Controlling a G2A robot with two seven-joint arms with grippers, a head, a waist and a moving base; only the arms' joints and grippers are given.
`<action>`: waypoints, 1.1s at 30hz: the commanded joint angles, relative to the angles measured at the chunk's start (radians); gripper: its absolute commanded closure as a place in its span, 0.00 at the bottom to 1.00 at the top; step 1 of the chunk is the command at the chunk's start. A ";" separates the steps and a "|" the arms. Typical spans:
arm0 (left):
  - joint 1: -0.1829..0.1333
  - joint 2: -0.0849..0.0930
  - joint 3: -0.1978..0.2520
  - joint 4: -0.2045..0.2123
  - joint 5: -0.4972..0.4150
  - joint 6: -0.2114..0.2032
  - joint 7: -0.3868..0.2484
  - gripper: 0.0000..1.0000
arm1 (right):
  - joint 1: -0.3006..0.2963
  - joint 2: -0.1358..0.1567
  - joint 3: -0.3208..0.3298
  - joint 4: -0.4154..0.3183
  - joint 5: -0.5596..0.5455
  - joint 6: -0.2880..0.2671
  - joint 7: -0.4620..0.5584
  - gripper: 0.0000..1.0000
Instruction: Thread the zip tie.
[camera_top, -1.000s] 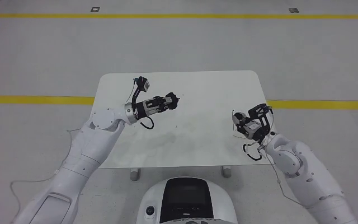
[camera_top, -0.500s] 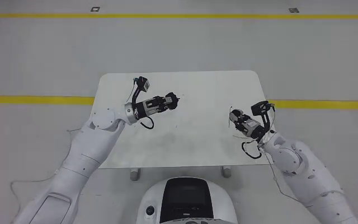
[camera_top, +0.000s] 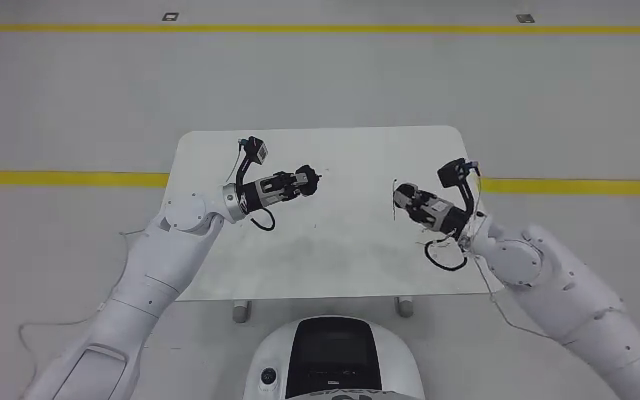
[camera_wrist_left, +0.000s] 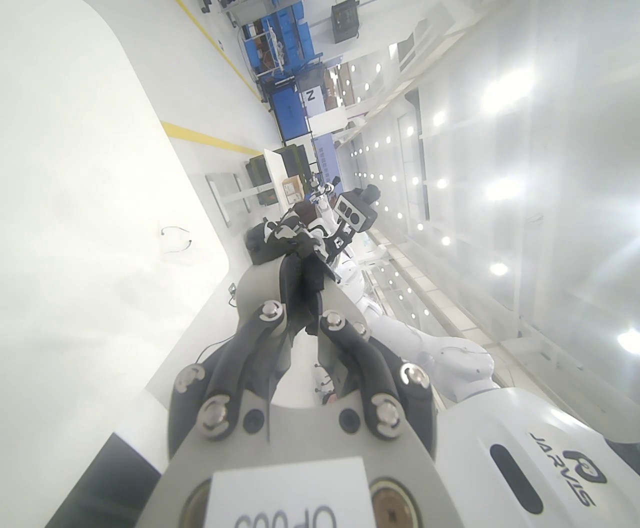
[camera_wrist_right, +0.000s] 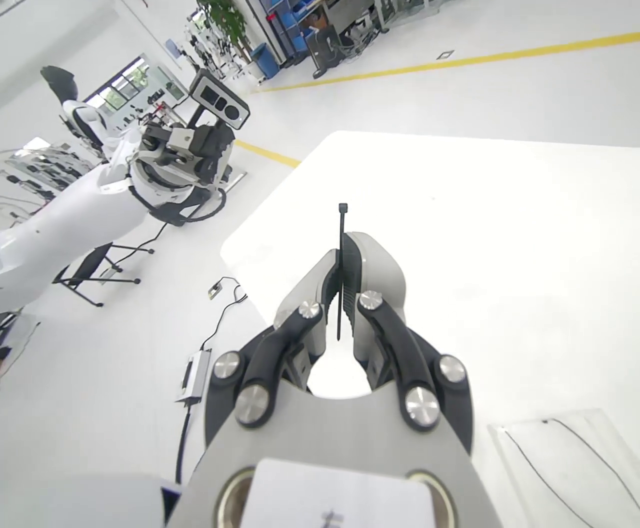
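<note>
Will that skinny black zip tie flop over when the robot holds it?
Probably only a bit: the zip tie sticks straight out past the right gripper without drooping. It looks very thin, so likely light and bendy if pushed.

arms (camera_top: 150, 270) white | right hand (camera_wrist_right: 345, 252) grey, black links, silver screws

White table (camera_top: 340, 255) on a pale floor (camera_top: 320, 85) crossed by yellow lines (camera_top: 300, 28)

light: bright, overhead | glare: ceiling lamps (camera_wrist_left: 505, 95), table (camera_wrist_right: 475, 210) washed out | edges: fisheye-bent
</note>
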 joint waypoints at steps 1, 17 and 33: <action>0.000 0.000 0.000 0.000 0.000 0.000 0.000 1.00 | 0.035 0.015 -0.037 -0.010 0.051 0.000 0.024 1.00; 0.000 0.000 0.000 0.000 0.000 0.000 0.000 1.00 | 0.166 0.051 -0.242 -0.043 0.137 0.000 0.068 1.00; 0.000 0.000 0.000 0.000 0.000 0.000 0.000 1.00 | 0.106 0.069 -0.193 -0.134 -0.005 0.000 -0.164 1.00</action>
